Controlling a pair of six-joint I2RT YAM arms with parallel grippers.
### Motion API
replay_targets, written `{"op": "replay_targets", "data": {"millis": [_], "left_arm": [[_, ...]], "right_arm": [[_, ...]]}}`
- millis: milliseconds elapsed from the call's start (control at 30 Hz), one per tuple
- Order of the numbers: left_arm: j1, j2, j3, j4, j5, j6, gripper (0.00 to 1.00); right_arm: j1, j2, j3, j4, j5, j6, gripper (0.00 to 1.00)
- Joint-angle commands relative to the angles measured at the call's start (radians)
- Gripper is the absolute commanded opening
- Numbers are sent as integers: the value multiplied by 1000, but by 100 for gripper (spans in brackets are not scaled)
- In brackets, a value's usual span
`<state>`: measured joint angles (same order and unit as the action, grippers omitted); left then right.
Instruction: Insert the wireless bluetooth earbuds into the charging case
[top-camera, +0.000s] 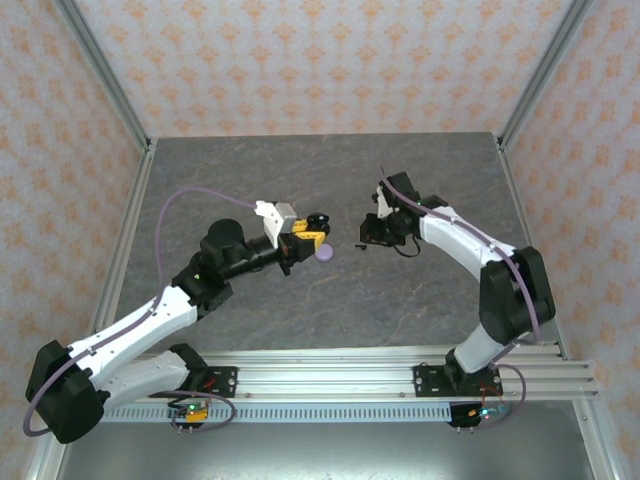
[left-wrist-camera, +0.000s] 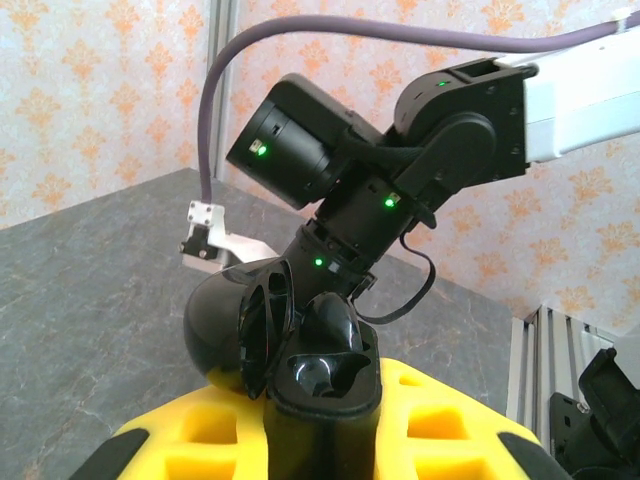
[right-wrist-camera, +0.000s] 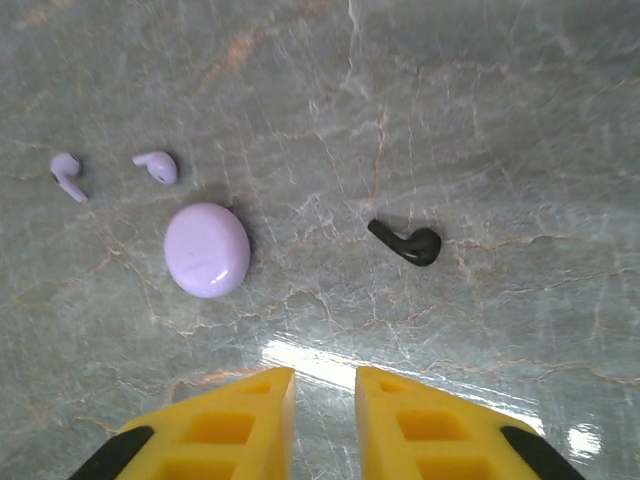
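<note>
My left gripper (left-wrist-camera: 322, 425) (top-camera: 305, 233) is shut on the black charging case (left-wrist-camera: 322, 385), held up off the table with its lid (left-wrist-camera: 235, 330) swung open to the left. A black rounded shape sits in the case's far slot; the near slot looks empty. One black earbud (right-wrist-camera: 408, 243) (top-camera: 361, 246) lies on the table. Two lilac earbuds (right-wrist-camera: 67, 174) (right-wrist-camera: 156, 166) lie beside a closed lilac case (right-wrist-camera: 207, 249) (top-camera: 323, 254). My right gripper (right-wrist-camera: 325, 385) (top-camera: 372, 232) hovers above the table near the black earbud, its yellow fingers (right-wrist-camera: 240, 420) a narrow gap apart with nothing between them.
The right arm's wrist (left-wrist-camera: 400, 170) hangs just beyond the held case in the left wrist view. Metal frame posts (top-camera: 105, 75) and patterned walls (top-camera: 320, 60) bound the grey stone tabletop (top-camera: 300, 170). A rail (top-camera: 400, 375) runs along the near edge.
</note>
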<state>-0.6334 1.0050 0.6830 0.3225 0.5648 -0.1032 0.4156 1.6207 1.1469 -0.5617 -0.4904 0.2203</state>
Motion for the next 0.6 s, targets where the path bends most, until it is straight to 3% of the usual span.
{"op": "replay_targets", "data": {"millis": [0, 567], "left_arm": [[-7, -28, -14, -26, -20, 24, 18], [-6, -31, -13, -51, -43, 20, 18]], "right_arm": [[12, 56, -13, -23, -51, -22, 20], [31, 244, 50, -21, 121, 19, 11]]}}
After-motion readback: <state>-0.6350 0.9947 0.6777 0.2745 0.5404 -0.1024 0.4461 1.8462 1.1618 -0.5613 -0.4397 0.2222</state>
